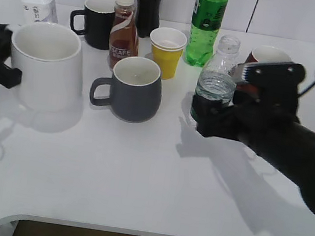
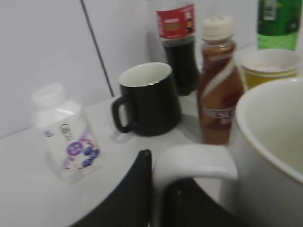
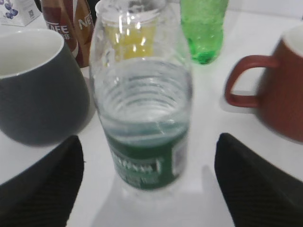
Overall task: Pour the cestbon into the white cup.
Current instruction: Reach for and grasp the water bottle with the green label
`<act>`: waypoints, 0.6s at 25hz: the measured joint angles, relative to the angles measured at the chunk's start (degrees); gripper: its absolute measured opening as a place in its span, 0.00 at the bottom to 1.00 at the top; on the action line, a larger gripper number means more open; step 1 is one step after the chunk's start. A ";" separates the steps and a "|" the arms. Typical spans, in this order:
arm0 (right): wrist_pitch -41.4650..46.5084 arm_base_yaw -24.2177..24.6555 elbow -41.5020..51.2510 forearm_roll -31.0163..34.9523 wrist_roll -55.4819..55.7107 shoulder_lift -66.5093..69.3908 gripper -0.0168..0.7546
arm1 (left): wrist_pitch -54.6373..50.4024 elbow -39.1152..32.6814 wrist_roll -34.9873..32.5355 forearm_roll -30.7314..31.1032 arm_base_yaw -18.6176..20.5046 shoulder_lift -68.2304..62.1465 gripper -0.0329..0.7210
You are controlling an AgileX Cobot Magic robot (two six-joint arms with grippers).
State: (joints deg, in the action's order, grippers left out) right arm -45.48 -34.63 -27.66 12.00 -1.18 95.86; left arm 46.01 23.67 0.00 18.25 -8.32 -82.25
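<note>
Between open right claw fingers: cestbon upright, mouth up.

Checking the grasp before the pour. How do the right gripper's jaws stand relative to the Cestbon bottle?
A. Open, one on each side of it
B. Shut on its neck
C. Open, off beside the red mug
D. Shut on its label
A: in the right wrist view the right gripper is open, its jaws apart on either side of the Cestbon bottle, with bare table between.

I saw clear ribbed cestbon w/ dark green label, white cup, grey mug, black mug, yellow paper cup, bright green soda bottle, red-brown mug.
</note>
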 joint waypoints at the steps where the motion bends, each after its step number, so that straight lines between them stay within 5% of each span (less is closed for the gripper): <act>1: 0.00 0.00 -1.76 -0.25 0.42 1.99 0.87 | -0.91 0.00 0.00 0.02 -0.81 0.30 0.09; 4: 0.10 0.00 -6.87 0.85 0.86 7.68 0.82 | -3.10 0.00 0.00 0.02 -3.61 0.75 0.09; 7: 0.11 0.00 -10.83 2.04 0.59 11.18 0.63 | -4.64 0.00 0.00 0.06 -6.23 1.43 0.09; 9: 0.04 0.00 -11.31 0.85 0.21 11.53 0.63 | -4.85 0.00 0.00 0.06 -7.97 1.90 0.09; 15: 5.07 0.00 -11.15 -15.27 -3.49 7.15 0.63 | -5.64 0.00 0.00 0.00 -14.04 3.33 0.09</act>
State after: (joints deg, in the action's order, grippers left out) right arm -40.40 -34.63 -38.81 -3.27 -4.67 103.01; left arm 40.37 23.67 0.00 18.25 -22.36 -78.92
